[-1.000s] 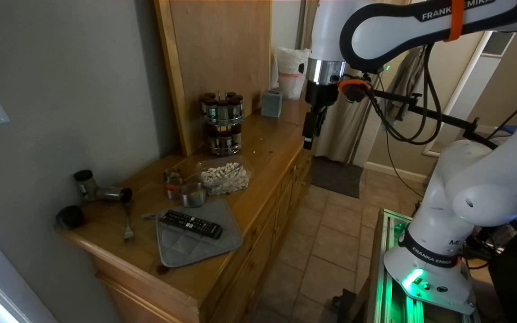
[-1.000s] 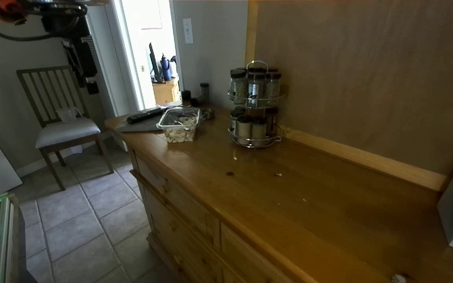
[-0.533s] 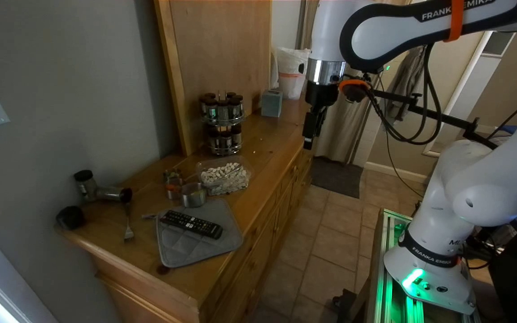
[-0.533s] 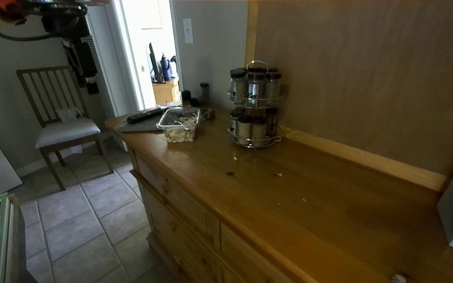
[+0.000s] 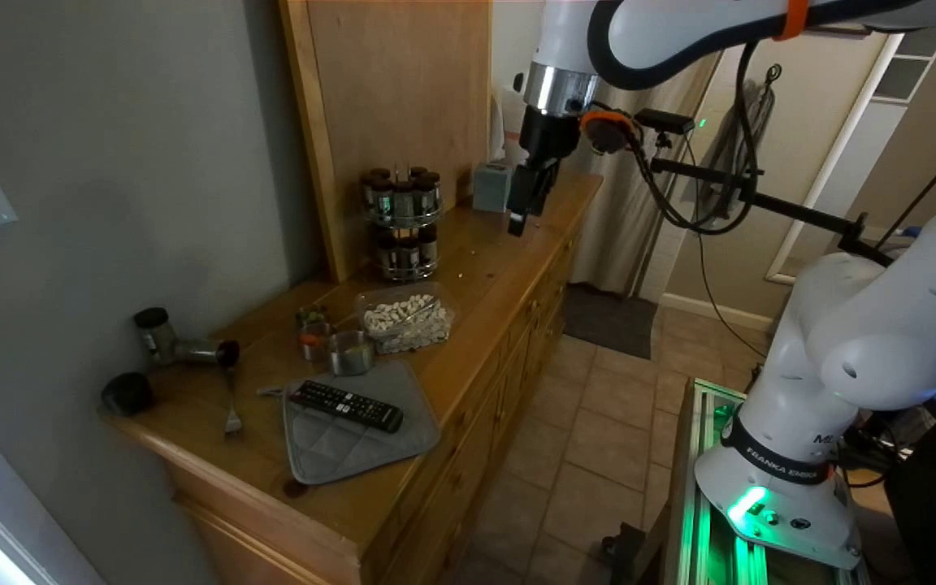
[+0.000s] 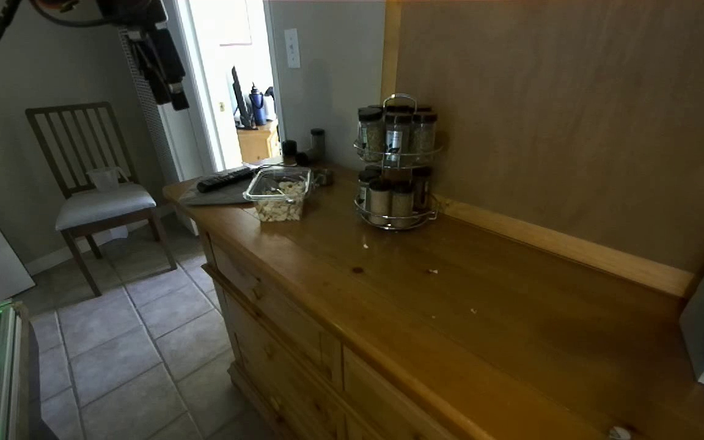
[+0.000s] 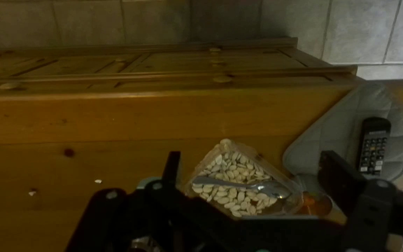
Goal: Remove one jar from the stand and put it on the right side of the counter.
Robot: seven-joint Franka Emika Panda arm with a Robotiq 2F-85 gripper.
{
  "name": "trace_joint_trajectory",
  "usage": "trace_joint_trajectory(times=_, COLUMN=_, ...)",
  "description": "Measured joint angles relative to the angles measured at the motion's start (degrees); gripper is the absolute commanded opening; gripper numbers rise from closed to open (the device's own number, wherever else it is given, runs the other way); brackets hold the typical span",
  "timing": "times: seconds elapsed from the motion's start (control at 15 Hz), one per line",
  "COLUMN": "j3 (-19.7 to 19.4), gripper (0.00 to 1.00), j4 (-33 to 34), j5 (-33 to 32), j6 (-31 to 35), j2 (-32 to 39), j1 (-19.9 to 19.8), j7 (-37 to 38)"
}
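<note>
The stand (image 5: 405, 221) is a two-tier round metal rack holding several dark-lidded spice jars. It stands upright on the wooden counter (image 5: 476, 325), against the tall panel, and also shows in an exterior view (image 6: 396, 160). A jar (image 6: 397, 138) sits on its upper tier, facing out. My gripper (image 5: 519, 221) is in the air above counter height, apart from the stand; it shows also in an exterior view (image 6: 175, 98). In the wrist view my gripper (image 7: 250, 161) has its fingers wide apart with nothing between them. The stand cannot be made out clearly there.
A clear tub of seeds with a spoon (image 7: 238, 189) stands near the stand. A metal cup (image 5: 351, 354), grey pad (image 5: 354, 459), remote (image 5: 346, 405), fork (image 5: 231, 414) and loose jars (image 5: 155, 335) lie toward one end. A blue-grey box (image 5: 491, 188) stands toward the other.
Over the last half second my gripper has moved up and toward the counter, tilting slightly. Before that the arm was still. The stand and its jars have not moved.
</note>
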Motion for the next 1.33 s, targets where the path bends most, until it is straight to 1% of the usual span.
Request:
trace_joint_trajectory(times=0.13, j3=0.2, gripper=1.0, j4=4.3, j5=1.3, j6=1.0, j2=3.4, j1=0.0, j7=2.7)
trace_joint_trajectory(times=0.33, j3=0.2, gripper=1.0, j4=10.3, j5=2.7, j6=2.2, j2=8.4, j1=-0.7, j7=9.6)
trace_joint_trajectory(times=0.67, j3=-0.2, gripper=1.0, j4=15.6, j5=2.1, j6=9.7, j2=14.3, j1=-4.2, j7=19.9)
trace_joint_trajectory(times=0.8, j3=-0.4, gripper=1.0, j4=16.3, j5=0.0, j6=13.7, j2=15.7, j1=-6.1, j7=24.0)
trace_joint_trajectory(times=1.0, j3=-0.4, gripper=1.0, j4=16.3, j5=-7.3, j6=18.4, j2=17.5, j1=-8.4, j7=30.0)
trace_joint_trajectory(times=1.2, j3=-0.5, gripper=1.0, j4=16.7, j5=-13.4, j6=18.8, j2=19.6, j1=-9.3, j7=30.4)
trace_joint_trajectory(times=1.33, j3=-0.9, gripper=1.0, j4=17.2, j5=-14.1, j6=18.8, j2=21.2, j1=-9.1, j7=25.8)
